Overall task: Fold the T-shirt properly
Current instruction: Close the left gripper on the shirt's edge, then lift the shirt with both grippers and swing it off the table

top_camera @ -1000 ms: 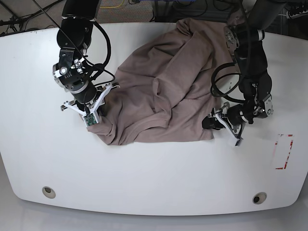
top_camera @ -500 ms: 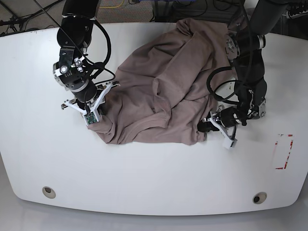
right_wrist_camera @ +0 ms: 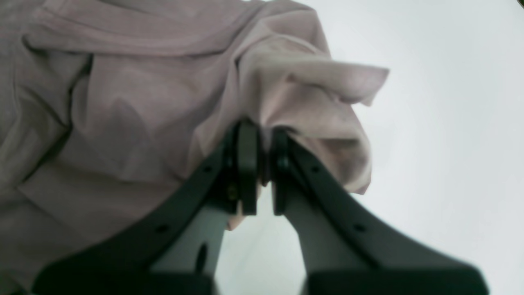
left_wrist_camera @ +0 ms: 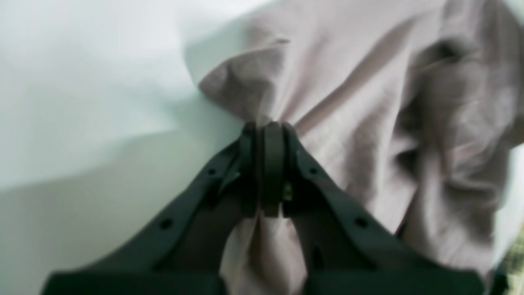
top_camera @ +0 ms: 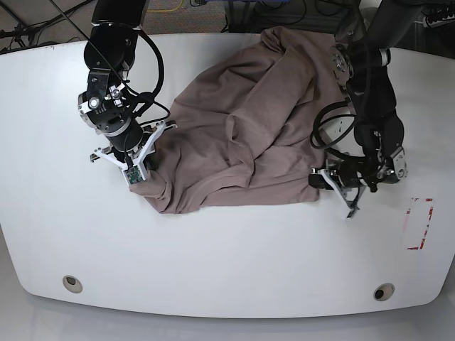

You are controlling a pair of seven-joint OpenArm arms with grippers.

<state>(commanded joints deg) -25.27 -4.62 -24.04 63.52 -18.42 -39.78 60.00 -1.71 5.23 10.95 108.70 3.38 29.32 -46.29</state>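
The taupe T-shirt [top_camera: 242, 128] lies crumpled across the middle of the white table [top_camera: 213, 256], reaching to the far edge. My left gripper [top_camera: 318, 178] sits at the cloth's near right corner. In the left wrist view it [left_wrist_camera: 268, 131] is shut, pinching a bunched fold of T-shirt [left_wrist_camera: 368, 106]. My right gripper [top_camera: 146, 165] is at the near left corner. The right wrist view shows it [right_wrist_camera: 262, 131] shut on a gathered edge of T-shirt [right_wrist_camera: 143, 102], with a flap hanging to its right.
A red-marked rectangle [top_camera: 419, 224] is on the table at the right. Two round holes [top_camera: 71, 283] [top_camera: 383, 292] sit near the front edge. Cables run off both arms, and more lie beyond the table's far edge.
The left gripper moved left half a second ago, bunching the near right corner inward, then back right, pulling that corner out flatter. The right gripper has stayed in place on its corner.
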